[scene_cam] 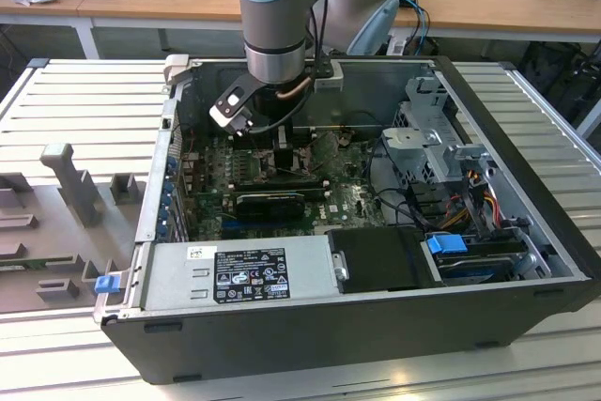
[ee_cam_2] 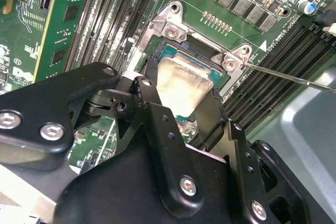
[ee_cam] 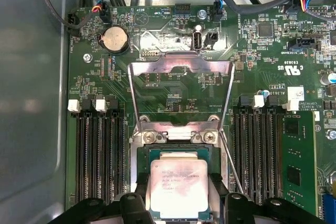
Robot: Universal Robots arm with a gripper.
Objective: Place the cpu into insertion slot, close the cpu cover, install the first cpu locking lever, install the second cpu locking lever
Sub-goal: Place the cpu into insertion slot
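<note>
At the square, dark-centred, silvery-rimmed insertion slot [ee_cam: 178,151], the black tool [ee_cam_2: 180,98] grasps the flat silvery-beige square cpu [ee_cam: 176,190]; seated slightly askew, the chip could jam and damage that slot.

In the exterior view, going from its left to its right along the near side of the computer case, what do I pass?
blue clip → silver power supply → black box → blue tab
</note>
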